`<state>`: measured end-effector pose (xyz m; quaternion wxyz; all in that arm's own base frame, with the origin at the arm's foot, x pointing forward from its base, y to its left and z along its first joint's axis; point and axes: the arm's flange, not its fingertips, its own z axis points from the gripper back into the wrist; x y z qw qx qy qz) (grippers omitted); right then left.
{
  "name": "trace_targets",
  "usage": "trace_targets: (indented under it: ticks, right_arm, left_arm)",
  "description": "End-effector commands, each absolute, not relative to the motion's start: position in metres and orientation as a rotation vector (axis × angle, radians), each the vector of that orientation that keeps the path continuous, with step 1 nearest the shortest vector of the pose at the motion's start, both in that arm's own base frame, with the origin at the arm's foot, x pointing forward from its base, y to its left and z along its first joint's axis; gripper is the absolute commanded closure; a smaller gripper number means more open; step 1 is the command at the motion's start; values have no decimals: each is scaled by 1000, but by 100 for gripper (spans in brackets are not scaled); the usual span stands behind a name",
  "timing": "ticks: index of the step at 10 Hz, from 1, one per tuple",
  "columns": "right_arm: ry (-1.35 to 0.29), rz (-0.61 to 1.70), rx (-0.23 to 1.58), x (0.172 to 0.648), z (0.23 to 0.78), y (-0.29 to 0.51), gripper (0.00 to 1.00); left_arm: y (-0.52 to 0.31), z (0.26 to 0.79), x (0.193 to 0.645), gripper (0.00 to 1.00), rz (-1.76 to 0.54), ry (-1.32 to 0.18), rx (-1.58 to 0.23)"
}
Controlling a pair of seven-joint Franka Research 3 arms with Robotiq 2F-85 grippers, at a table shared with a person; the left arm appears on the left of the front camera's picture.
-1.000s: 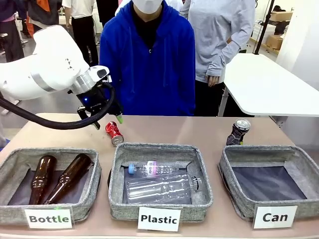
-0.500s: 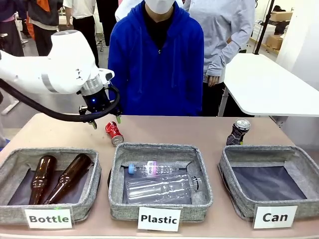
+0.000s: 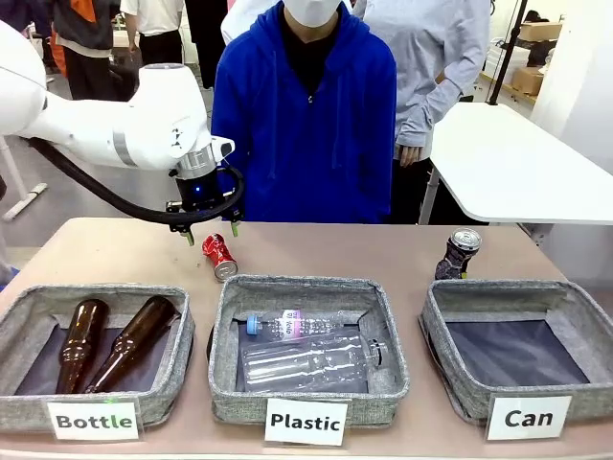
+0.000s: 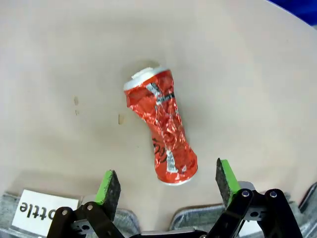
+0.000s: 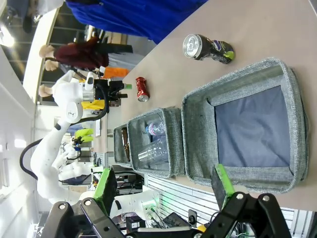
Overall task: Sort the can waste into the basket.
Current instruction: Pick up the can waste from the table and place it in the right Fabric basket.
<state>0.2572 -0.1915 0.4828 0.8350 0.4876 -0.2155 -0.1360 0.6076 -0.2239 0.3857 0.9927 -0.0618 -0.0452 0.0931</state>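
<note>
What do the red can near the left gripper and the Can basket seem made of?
Red can: thin metal, most likely; glossy red printed skin, sharp crumpled creases that catch light, bare silver rims at both ends. Can basket: soft grey woven fabric walls, matte and flecked, with a dark smooth lining, probably cloth.

We recorded three white labels: "Bottle" label on left basket; "Plastic" label on middle basket; "Can" label on right basket.
</note>
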Motion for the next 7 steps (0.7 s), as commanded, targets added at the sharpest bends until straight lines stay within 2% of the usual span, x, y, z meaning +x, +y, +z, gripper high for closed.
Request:
trace_targets:
  ticks: [1,3,7]
  right_arm:
    - [-485,-267,1048,259,483,-193,0]
    - [-485,-267,1048,259,483,-193,0]
    - [-485,-267,1048,259,483,-193,0]
  left_arm:
    - [-228,379,620,0,339,-109,-101]
    - [-229,366,629,0,418,-39,-112]
    - [-236,334,643,0,402,-70,-113]
